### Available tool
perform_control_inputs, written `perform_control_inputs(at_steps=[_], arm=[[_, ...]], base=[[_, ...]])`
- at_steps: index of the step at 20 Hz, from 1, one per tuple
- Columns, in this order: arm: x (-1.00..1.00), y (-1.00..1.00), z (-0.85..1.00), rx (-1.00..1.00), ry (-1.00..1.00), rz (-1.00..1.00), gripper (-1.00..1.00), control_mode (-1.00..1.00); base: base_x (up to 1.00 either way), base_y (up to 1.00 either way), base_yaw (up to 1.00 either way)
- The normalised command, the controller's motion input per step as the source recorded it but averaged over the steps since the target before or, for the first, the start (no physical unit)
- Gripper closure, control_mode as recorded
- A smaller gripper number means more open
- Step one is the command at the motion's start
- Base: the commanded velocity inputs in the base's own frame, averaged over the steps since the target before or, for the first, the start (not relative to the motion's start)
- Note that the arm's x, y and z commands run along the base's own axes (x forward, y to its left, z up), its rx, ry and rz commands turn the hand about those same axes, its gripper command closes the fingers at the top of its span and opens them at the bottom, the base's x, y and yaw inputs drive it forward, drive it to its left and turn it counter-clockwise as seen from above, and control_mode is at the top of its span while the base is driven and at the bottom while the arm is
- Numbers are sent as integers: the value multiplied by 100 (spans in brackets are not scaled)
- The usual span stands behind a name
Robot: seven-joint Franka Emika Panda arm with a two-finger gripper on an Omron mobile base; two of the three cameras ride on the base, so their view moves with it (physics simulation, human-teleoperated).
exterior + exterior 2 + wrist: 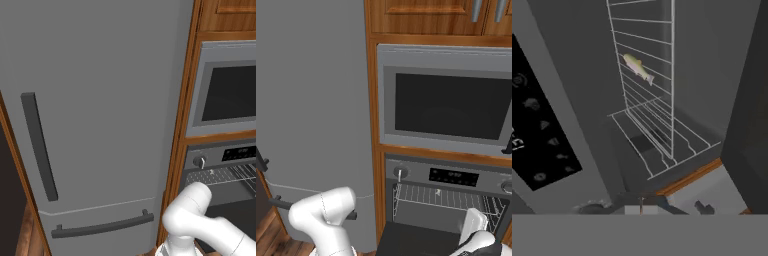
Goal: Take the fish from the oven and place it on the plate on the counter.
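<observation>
The oven (451, 176) stands open, its door folded down and its wire rack (441, 196) showing in the cavity. In the hand view the scene is rolled sideways. There the fish (638, 68), small, slender and grey-tan, lies on the rack (652, 100) deep inside. My gripper (642, 204) is shut with nothing in it, at the oven's mouth and well short of the fish. In the right base view my white hand (475, 227) reaches into the cavity's lower right. The plate and the counter are out of view.
A tall grey fridge (100, 100) with dark handles stands left of the oven. Above the oven sits a grey-framed, dark-windowed unit (446, 100), with wooden cabinets (421, 10) over it. The oven's dark display strip (537, 135) is close on the hand view's left.
</observation>
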Motion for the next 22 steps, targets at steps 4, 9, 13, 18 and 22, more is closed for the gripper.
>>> perform_control_inputs(at_steps=[4, 9, 13, 18, 22], arm=[[71, 29, -66, 1, 0, -4, 100, -100], [49, 10, -61, 7, -3, -10, -100, -100], [18, 0, -35, 3, -4, -15, -100, -100], [20, -7, -33, 5, -8, -18, -100, -100], [27, -1, -25, 0, -7, -12, -100, -100]], base=[[0, 0, 0], [0, 0, 0], [0, 0, 0], [0, 0, 0], [0, 0, 0]])
